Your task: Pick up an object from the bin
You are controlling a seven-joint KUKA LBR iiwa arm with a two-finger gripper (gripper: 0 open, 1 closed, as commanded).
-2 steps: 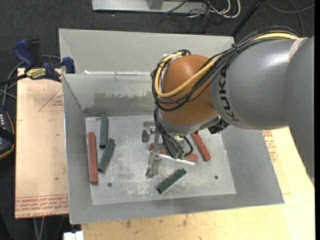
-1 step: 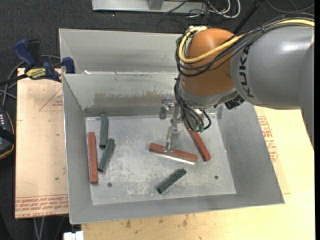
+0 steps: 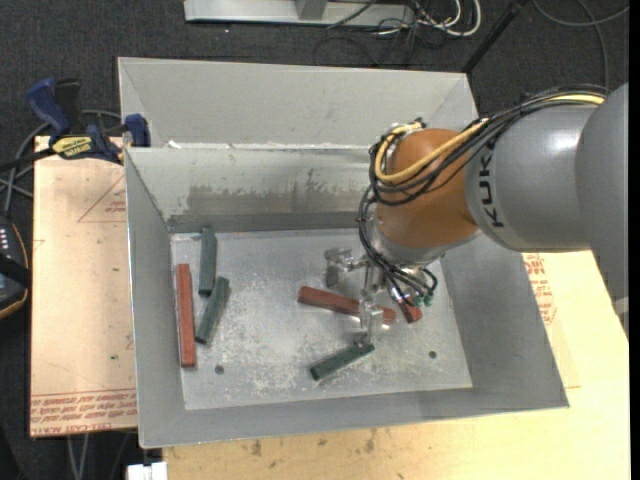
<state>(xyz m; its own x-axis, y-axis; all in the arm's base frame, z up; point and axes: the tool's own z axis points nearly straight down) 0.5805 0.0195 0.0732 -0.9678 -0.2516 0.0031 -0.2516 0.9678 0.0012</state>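
The grey arm [image 3: 560,168] comes into the bin [image 3: 270,343] from the right and bends down at the wrist, where a round orange cover [image 3: 425,193] sits with yellow cables [image 3: 440,156] looped over it. Below the cover the gripper [image 3: 372,318] points down at the bin floor, right over a red stick [image 3: 325,299]. This stick lies flat near the middle of the floor, tilted a little, with its right end running under the gripper. The gripper is at or very close to the red stick. Whether it is apart, together or clamped on the stick cannot be told, because the wrist and its wiring hide that spot.

Just below the red stick, toward the front wall, a dark green stick [image 3: 342,360] lies slanted, its upper end near the gripper. Well to the left of the red stick, by the left wall, three more sticks lie close together: a long red one [image 3: 186,315] nearest the wall, a green one [image 3: 207,261] toward the back, and another green one [image 3: 212,310] leaning beside it.
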